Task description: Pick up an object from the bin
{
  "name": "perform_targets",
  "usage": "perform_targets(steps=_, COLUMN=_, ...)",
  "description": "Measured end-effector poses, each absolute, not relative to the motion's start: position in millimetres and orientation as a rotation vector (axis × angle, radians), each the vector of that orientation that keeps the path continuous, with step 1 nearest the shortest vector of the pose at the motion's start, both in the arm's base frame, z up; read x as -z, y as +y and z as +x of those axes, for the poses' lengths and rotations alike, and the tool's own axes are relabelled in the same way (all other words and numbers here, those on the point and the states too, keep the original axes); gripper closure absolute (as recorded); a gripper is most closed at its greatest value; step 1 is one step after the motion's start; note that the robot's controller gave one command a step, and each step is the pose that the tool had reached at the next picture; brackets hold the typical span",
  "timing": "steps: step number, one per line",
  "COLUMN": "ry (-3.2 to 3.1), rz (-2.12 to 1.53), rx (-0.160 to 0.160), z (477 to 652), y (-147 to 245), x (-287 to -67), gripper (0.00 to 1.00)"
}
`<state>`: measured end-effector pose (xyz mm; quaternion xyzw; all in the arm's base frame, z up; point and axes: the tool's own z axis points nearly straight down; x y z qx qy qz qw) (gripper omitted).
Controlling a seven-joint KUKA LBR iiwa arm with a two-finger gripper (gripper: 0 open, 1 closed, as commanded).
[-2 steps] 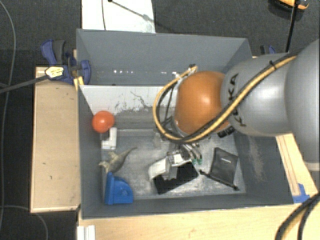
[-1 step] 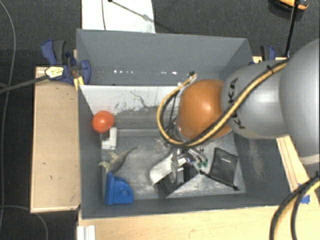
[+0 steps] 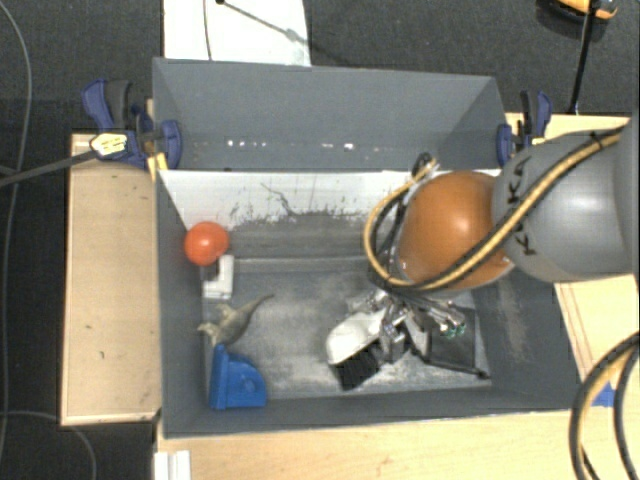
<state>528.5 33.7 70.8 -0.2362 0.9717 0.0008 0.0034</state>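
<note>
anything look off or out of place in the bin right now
Nothing looks spilled or broken. The grey metal bin's sloped back wall is scratched pale, likely wear. The pincer sits low among a white rounded lump and a black flat piece; the orange ball, tan toy animal and blue plastic block lie loose at left.

The bin [image 3: 320,108] looks like matt grey sheet metal, its floor scuffed and streaked with pale scratches, most thickly toward 12 o'clock. At 9 o'clock an orange ball [image 3: 206,243] has a smooth, faintly shiny skin. At 7 o'clock a blue block [image 3: 236,381] looks like matt plastic. Toward 6 o'clock a white piece [image 3: 347,340] looks smooth, and the black piece [image 3: 356,371] touching it looks dull. The wrist's orange cover [image 3: 450,230] is glossy.
</note>
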Motion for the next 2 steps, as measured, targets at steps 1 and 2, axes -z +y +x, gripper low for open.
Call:
perform_targets(steps=1, ry=3.047, rz=-0.737, rx=-0.003, z=528.5, y=33.7, x=-70.8, gripper=1.0)
perform_targets(steps=2, ry=3.053, rz=-0.705, rx=-0.003, z=522.1, y=9.0, x=-214.1, gripper=1.0)
